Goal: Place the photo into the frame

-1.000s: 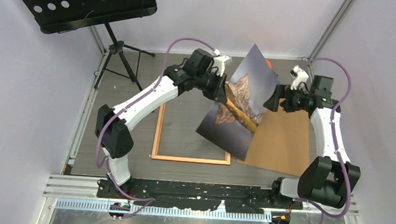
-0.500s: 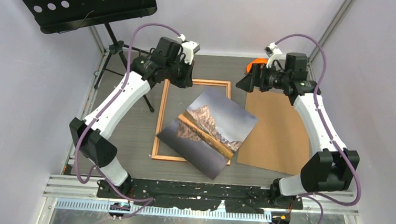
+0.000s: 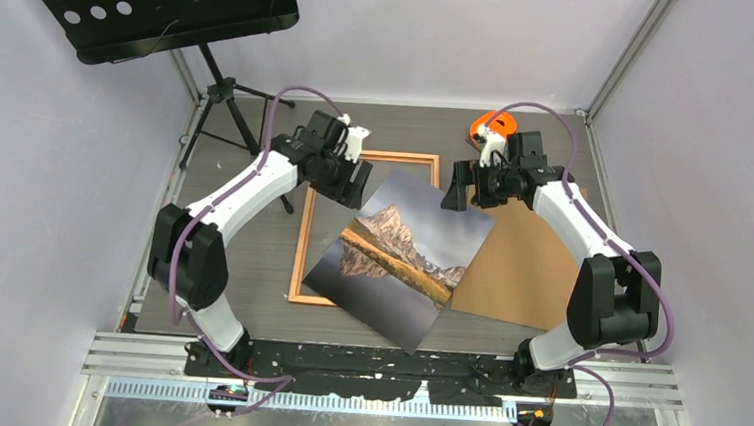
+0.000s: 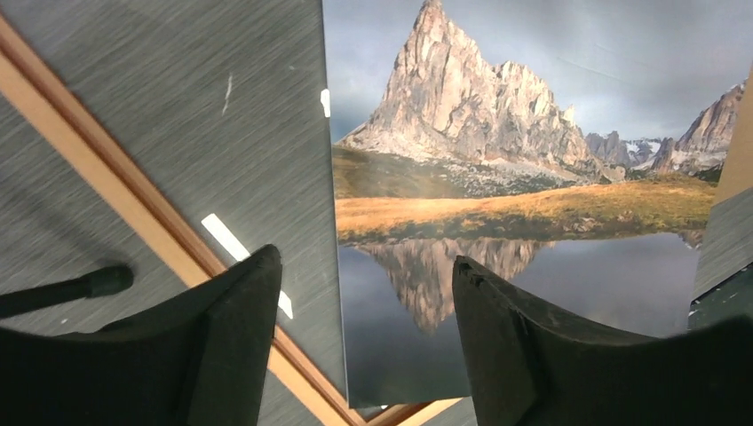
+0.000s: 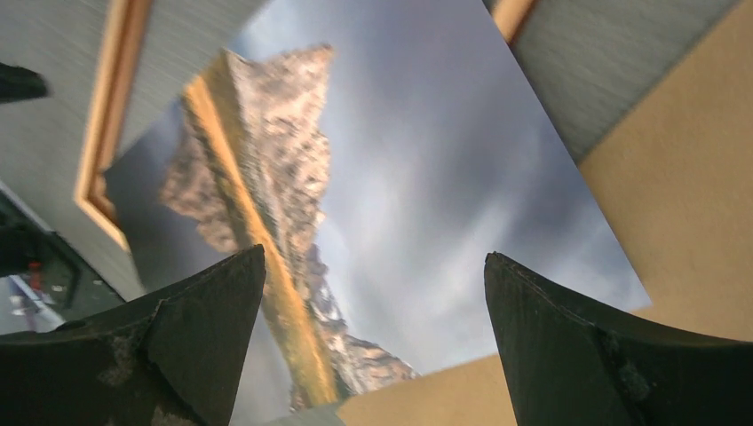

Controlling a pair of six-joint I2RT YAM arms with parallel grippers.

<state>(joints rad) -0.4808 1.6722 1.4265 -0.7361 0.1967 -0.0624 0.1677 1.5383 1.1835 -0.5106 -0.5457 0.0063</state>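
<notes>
At the far middle of the table, the left gripper (image 3: 358, 185) stood with its two black fingers apart and nothing between them. Its wrist view looked down between the fingers (image 4: 240, 337) onto the left edge of the print below. No contact with the print could be confirmed. The right gripper (image 3: 454, 196) faced it from the other side, its jaws spread wide and likewise empty, over the far right corner of the print.

The photo (image 3: 400, 260), a large glossy rectangular print of a rocky mountain mirrored in a lake under a grey sky, lay picture side up and free of both grippers. It was turned askew to the frame (image 3: 300, 248), a large rectangle with a thin orange-brown wooden border. The print's left part covered the frame's opening and hid most of its right rail. Its near corner reached past the frame's near rail. Its right corner overlapped the plain brown backing board (image 3: 530, 264), which lay just beside the frame on the right. Whether the print lay fully flat could not be determined.

The frame's left rail and far rail remained uncovered, with the dark grey brushed table (image 3: 248, 284) visible inside them. A small orange object (image 3: 478, 131) sat beyond the right gripper, partly hidden by the arm. A black perforated music stand (image 3: 157, 2) on a tripod stood at the far left corner. One of its rubber-tipped legs (image 4: 75, 288) rested near the frame's left rail.
</notes>
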